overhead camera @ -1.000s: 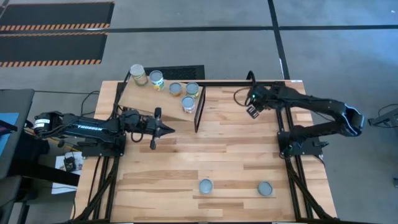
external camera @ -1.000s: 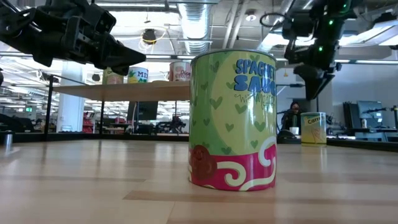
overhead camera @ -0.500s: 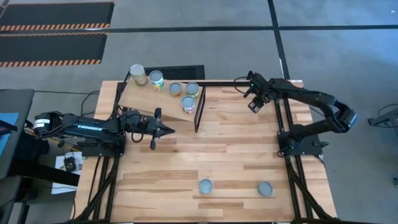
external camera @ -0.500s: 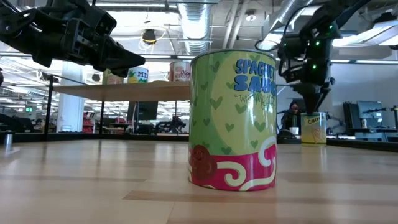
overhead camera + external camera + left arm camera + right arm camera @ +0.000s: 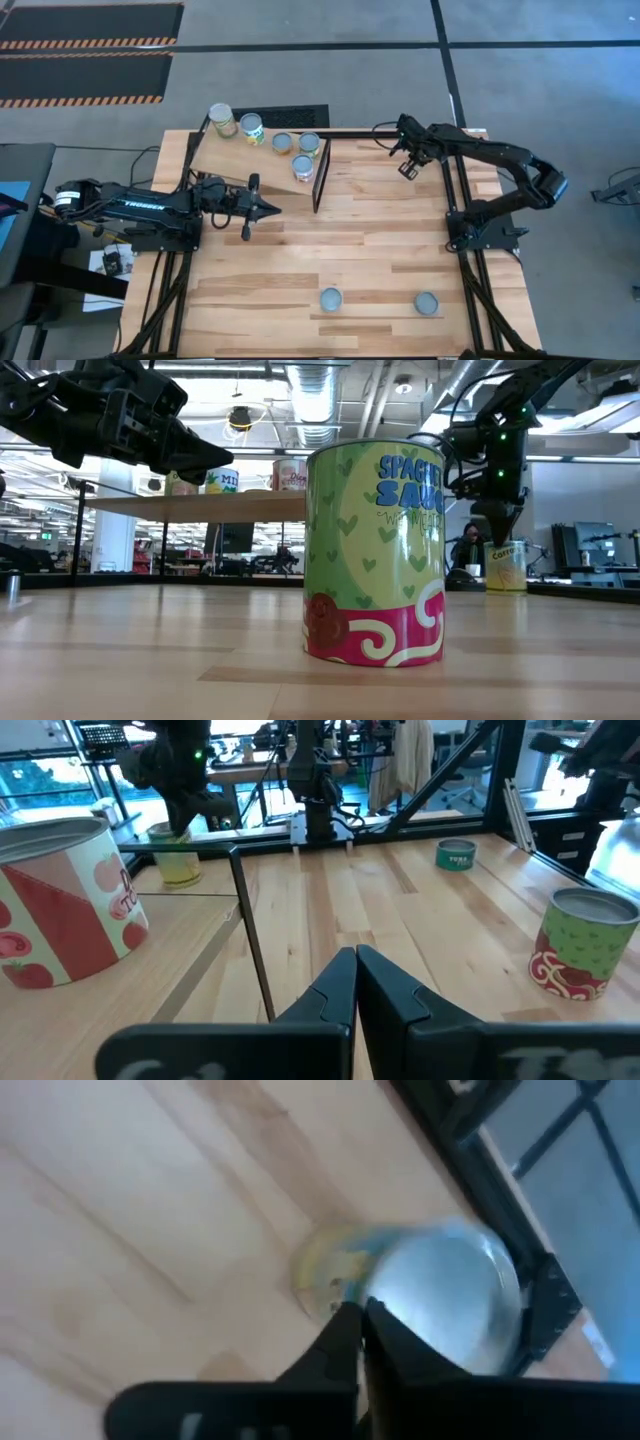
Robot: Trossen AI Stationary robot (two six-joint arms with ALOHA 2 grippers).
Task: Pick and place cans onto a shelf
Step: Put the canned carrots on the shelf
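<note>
Several cans stand on the slanted wooden shelf at the far left. Two more cans stand upright near the front edge; one is the green spaghetti-sauce can. A yellow can with a silvery top stands at the table's far right. My right gripper hangs shut right above it, fingers pointing down. My left gripper is shut and holds nothing, just in front of the shelf. My right gripper's shut fingertips point down at the yellow can's silvery top, near its rim. Whether they touch the top I cannot tell. The can stands upright on the table.
The shelf's thin black frame stands between the shelf and the bare planks in the middle of the table. A flat green tin shows in the left wrist view. A black rail runs along the far edge.
My right gripper has gone toward the table's far edge and come down over the yellow can, and its fingers have shut. The cans have stayed where they were.
</note>
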